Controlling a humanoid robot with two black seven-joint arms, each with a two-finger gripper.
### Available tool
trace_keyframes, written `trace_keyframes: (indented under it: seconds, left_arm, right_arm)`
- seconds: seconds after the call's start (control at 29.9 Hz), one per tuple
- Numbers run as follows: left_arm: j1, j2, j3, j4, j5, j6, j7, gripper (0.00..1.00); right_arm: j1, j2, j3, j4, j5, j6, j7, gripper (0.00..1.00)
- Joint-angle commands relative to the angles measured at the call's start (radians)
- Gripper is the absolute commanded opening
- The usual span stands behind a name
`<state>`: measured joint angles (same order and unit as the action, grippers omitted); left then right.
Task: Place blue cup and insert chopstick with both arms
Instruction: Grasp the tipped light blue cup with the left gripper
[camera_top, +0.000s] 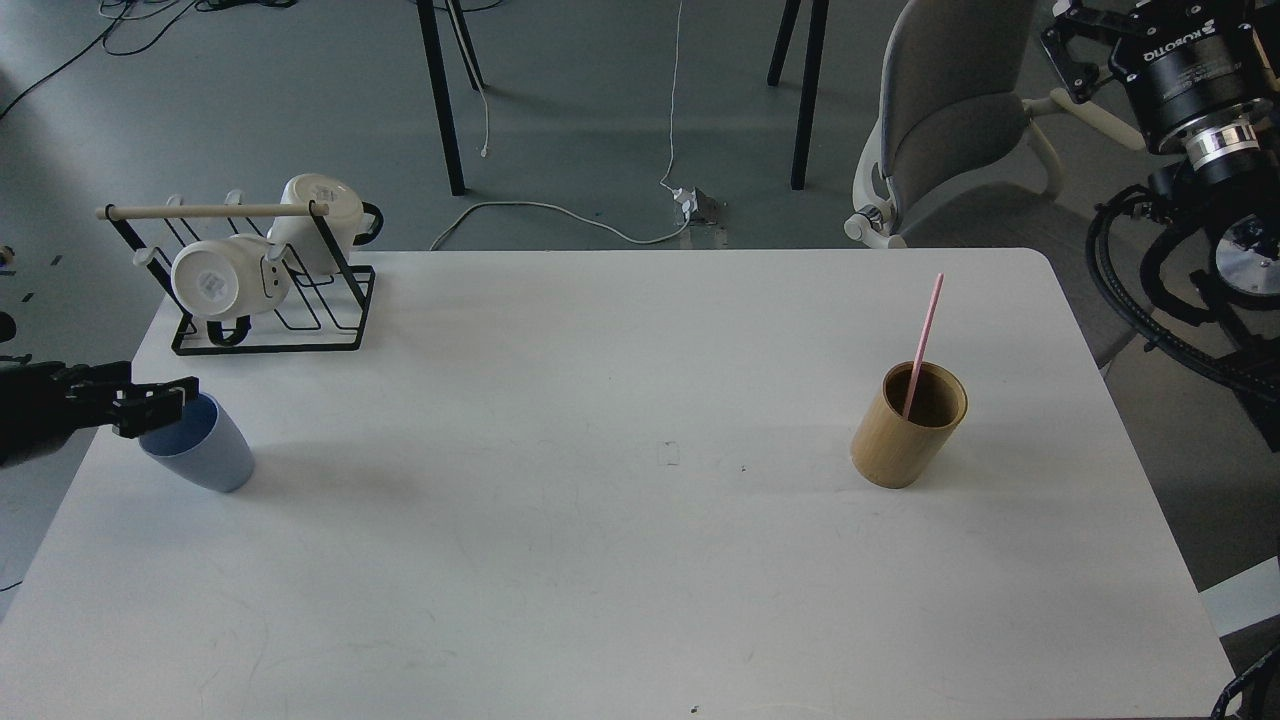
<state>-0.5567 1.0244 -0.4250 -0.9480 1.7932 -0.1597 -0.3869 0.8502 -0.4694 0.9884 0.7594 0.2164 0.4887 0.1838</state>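
a: left black two-finger gripper (160, 402)?
b: at the near rim of the small pale blue matte tumbler (200, 447), upright at the white table's (600, 560) left edge; fingers open, grip itself unclear.
a: right black gripper (1075, 45)?
b: raised off the table, far right; spread of fingers impossible to tell.
a: thin pink chopstick (925, 335)?
b: leaning inside the tan bamboo-coloured cylinder (905, 430), well apart from the tumbler.

Even, diffuse daylight — bright, no harsh glare on the white bench (620, 560). Soft shadows fall leftward from the bamboo holder (908, 425) and rightward from the blue cup (205, 450). Focus sharp throughout; the left hand (150, 402) reads dark, with little detail. Slight wide-angle bowing at the bench edges.
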Motion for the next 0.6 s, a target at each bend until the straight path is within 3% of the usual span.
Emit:
trace_keyframes:
  seconds: [0.0,0.2,0.47,0.57]
  left_arm:
    - [0.001,-0.049,0.002,0.072,0.014,0.000,-0.001,0.69]
    - [0.003,-0.089,0.002,0.138,0.026,0.000,-0.017,0.62]
    - [-0.002,-0.135,0.025,0.192,0.058,0.002,-0.041,0.46]
    - [-0.006,-0.135,0.048,0.202,0.055,0.012,-0.056,0.28]
  right_arm:
    - [0.000,0.000,-0.001,0.000,0.000,0.000,0.000,1.00]
    - [-0.002,0.000,-0.001,0.002,0.000,0.000,0.000,1.00]
    - [-0.002,0.000,-0.001,0.002,0.000,0.000,0.000,1.00]
    - [-0.002,-0.003,-0.001,0.002,0.000,0.000,0.000,1.00]
